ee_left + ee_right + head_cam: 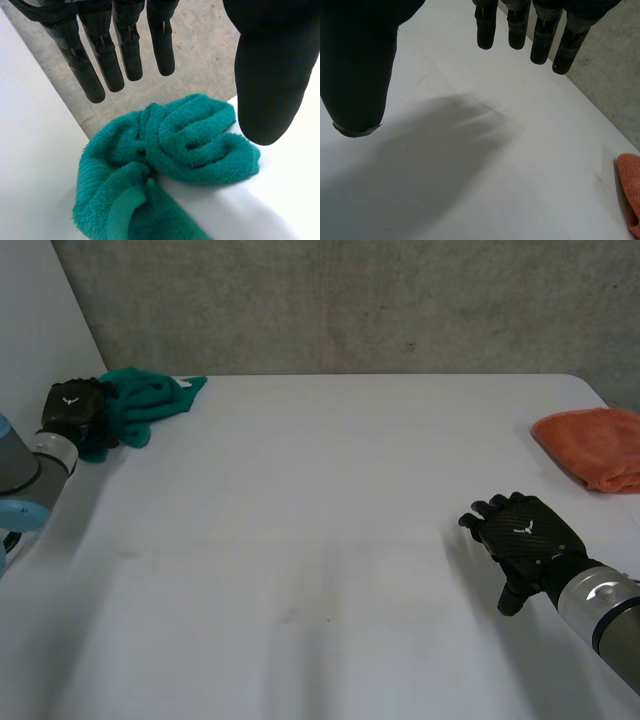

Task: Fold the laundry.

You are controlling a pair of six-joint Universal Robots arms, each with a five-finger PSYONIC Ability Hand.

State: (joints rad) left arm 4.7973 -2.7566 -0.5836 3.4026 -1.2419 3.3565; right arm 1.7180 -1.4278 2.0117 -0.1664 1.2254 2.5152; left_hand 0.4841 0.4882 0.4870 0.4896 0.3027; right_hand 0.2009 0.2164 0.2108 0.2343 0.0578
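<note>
L hand (72, 408) fingers (106, 55) straight, empty, poised over bunched teal towel (185, 140) at tabletop (320, 520) corner, prob. for pickup; R hand (525, 538) likewise open, idle, orange towel (595, 445) well apart

I count two cloths. One is a green cloth (150, 400), out at ten o'clock. One is an orange cloth (595, 445), out at three o'clock. There is one white bench (320, 540) under them. There are two black hands: the left hand (75, 410) at ten o'clock and the right hand (525, 535) at four o'clock.
</note>
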